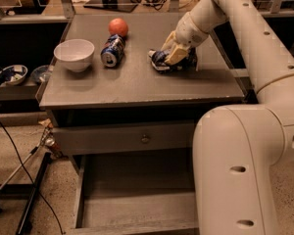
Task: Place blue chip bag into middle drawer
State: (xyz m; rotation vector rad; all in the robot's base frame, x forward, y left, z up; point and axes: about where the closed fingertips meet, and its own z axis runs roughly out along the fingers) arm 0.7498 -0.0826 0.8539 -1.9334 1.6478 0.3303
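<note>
The blue chip bag [159,59] lies crumpled on the cabinet top [137,84], right of centre. My gripper [175,57] comes down on it from the right, and its fingers are closed on the bag's middle. The bag still rests on the top. The middle drawer [132,207] stands pulled out below, near the floor, with a bare flat floor. My arm's white base [245,170] covers its right side.
A blue soda can [112,50] lies on its side left of the bag, with a red ball [118,27] behind it and a white bowl [74,54] further left. The closed drawer front with a small knob [144,138] sits above the open drawer. Cables and a stand [24,190] are at the left.
</note>
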